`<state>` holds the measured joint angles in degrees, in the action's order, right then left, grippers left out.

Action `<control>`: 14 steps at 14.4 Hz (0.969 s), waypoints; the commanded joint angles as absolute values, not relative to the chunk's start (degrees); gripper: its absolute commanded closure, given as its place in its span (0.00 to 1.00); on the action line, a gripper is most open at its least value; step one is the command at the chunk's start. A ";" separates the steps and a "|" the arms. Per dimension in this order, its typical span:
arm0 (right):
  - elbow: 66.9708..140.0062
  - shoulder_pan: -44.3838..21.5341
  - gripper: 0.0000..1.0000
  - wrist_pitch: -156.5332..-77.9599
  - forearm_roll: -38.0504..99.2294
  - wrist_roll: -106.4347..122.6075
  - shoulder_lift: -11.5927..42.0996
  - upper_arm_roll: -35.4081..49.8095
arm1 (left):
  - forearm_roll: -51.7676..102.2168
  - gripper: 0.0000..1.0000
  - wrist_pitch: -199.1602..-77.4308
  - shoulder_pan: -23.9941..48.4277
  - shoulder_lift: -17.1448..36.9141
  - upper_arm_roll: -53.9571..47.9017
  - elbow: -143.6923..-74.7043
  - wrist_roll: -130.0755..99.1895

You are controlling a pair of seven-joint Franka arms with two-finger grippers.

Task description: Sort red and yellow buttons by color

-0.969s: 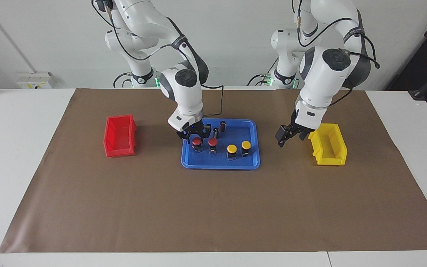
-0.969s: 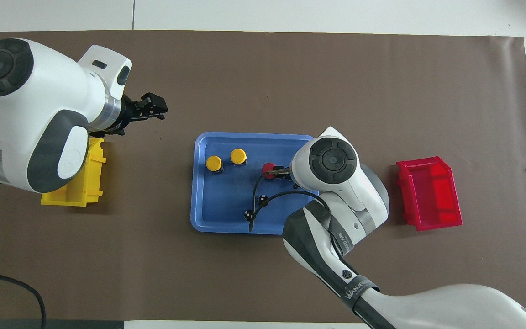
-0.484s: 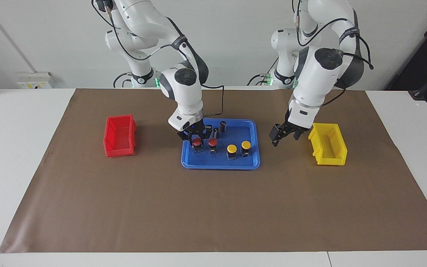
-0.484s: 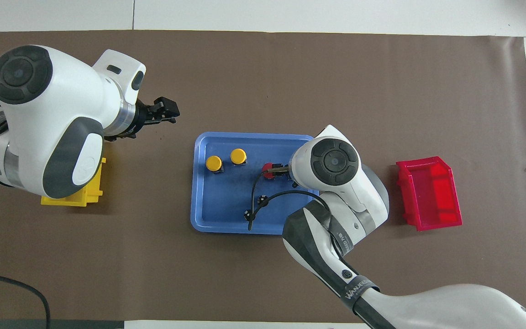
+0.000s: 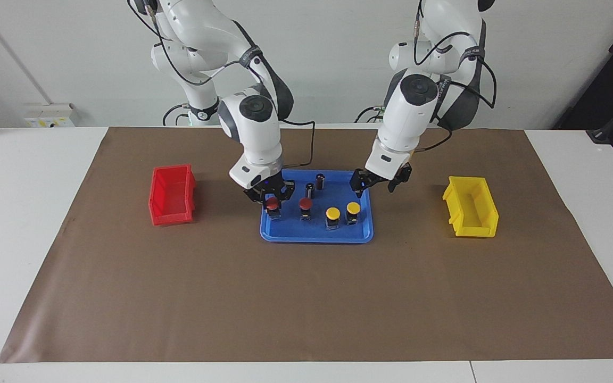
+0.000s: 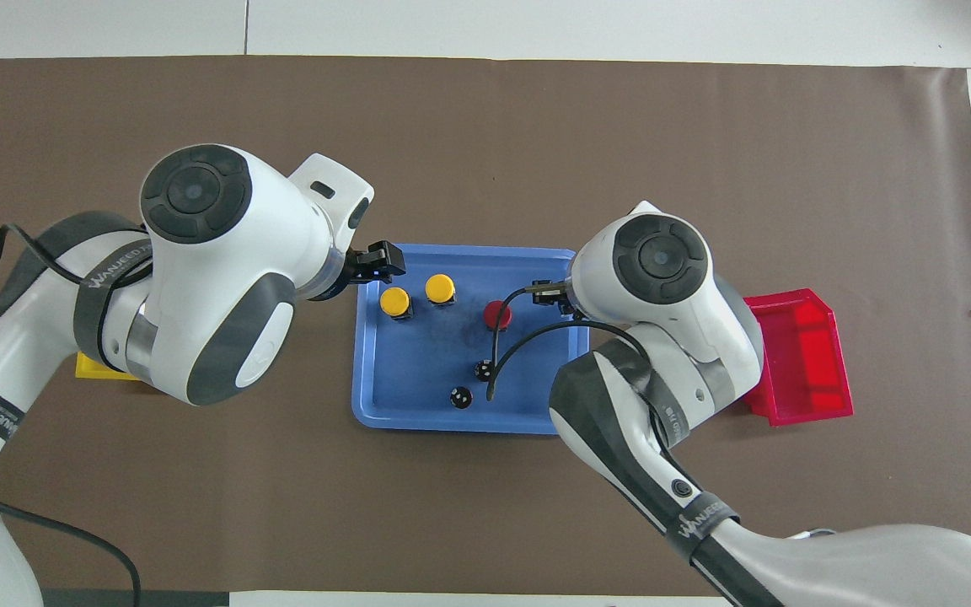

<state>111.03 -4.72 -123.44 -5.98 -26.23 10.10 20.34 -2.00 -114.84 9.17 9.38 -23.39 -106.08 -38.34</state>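
Right gripper [image 5: 271,199], now clenched on one red mushroom-capped button [image 5: 272,202], is lifting it from the blue plastic tray [image 5: 317,234]; released left gripper [image 5: 378,183] is arriving.

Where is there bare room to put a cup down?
The widest bare patch is the brown paper mat farther from the robots than the blue plastic tray. Smaller gaps lie between tray and red plastic bin, and tray and yellow plastic bin. Crowded: the tray, where the right hand grips a red-capped button and the left hand hovers.
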 commanded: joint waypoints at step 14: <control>133.32 23.99 0.94 -118.29 6.15 14.41 -12.74 20.13 | -5.98 0.08 -122.25 11.60 12.83 -24.17 -110.48 -41.84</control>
<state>130.04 21.81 -115.66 4.96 11.82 -10.87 19.70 -4.43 -120.72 11.36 13.01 -24.26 -110.12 -40.50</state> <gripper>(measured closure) 0.586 0.057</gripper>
